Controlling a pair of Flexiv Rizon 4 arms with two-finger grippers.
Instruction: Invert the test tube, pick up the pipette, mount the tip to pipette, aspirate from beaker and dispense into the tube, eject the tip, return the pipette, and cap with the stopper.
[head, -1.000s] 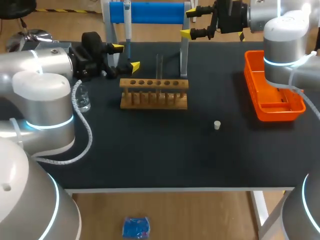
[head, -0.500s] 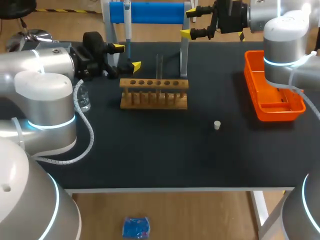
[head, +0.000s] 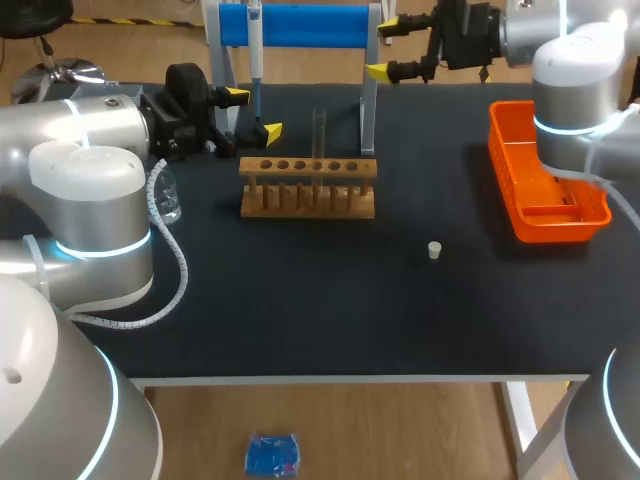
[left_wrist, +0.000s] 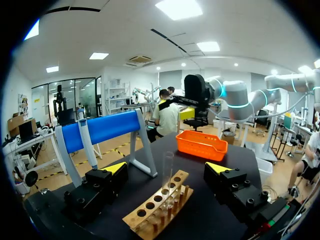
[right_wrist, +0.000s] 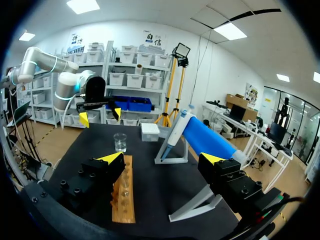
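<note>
A clear test tube (head: 319, 133) stands upright in the wooden rack (head: 308, 186). My left gripper (head: 252, 113) hovers open just left of the rack. In the left wrist view the test tube (left_wrist: 167, 167) stands ahead of the left gripper (left_wrist: 166, 169), in line with the gap and untouched. The pipette (head: 254, 48) hangs on the blue-barred stand (head: 295, 25). My right gripper (head: 385, 49) is open and empty, high by the stand's right leg. A small white stopper (head: 434, 250) lies on the black table. The beaker (head: 166, 201) sits beside my left arm.
An orange tray (head: 545, 175) lies at the right, under my right arm. In the right wrist view a white box (right_wrist: 150, 131) sits near the beaker (right_wrist: 120, 142) and the pipette (right_wrist: 176, 130). Bare black table stretches in front of the rack.
My right gripper has shifted slightly to the right near the stand. My left gripper has not moved. Both stay open.
</note>
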